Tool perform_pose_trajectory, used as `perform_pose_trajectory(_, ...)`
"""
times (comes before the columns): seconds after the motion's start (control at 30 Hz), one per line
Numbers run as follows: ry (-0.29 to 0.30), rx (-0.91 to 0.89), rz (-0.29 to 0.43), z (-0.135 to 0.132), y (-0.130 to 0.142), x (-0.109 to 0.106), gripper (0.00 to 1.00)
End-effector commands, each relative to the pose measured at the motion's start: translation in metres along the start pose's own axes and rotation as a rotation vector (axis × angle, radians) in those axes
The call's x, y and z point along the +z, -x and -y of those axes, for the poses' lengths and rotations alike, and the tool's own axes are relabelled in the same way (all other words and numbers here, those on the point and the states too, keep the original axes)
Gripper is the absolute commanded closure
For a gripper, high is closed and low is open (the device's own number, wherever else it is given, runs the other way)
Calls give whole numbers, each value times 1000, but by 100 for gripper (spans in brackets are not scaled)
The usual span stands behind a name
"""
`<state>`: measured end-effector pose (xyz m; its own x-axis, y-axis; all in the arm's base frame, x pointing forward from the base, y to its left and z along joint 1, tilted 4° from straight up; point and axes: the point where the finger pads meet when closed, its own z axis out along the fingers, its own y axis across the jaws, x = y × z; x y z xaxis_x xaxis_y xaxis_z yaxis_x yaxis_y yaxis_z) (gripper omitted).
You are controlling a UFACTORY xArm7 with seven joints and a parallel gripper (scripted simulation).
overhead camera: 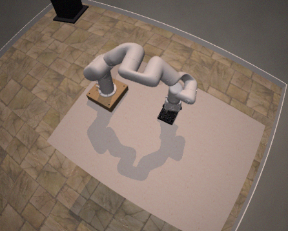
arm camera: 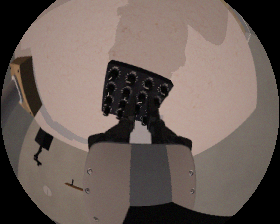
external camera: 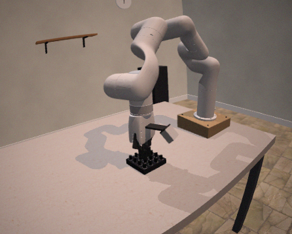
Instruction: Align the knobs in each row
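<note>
Beige table top (external camera: 65, 196) on tiled floor. Black square knob box (external camera: 146, 161) at frame centre, standing flat. Dark two-finger gripper (external camera: 144, 151) lowered onto box's near-arm edge, fingers narrowed; grip on any knob: cannot tell.

Beige walls; wooden shelf (external camera: 66, 38); stone-tiled floor (overhead camera: 29, 80); pale table (external camera: 65, 196); dark cabinet (overhead camera: 68, 9)

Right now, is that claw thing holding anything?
Gripper: partly open, fingertips down among the knobs of the knob box, holding nothing.
</note>
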<state>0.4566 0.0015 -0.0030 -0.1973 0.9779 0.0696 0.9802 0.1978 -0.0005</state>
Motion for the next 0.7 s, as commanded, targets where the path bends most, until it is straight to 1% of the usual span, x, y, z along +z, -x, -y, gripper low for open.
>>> perform_pose_trajectory(0.0, 4, 0, 1, -1, 0, -2, 81)
perform_pose_trajectory(0.67, 4, 0, 1, -1, 0, 4, 81)
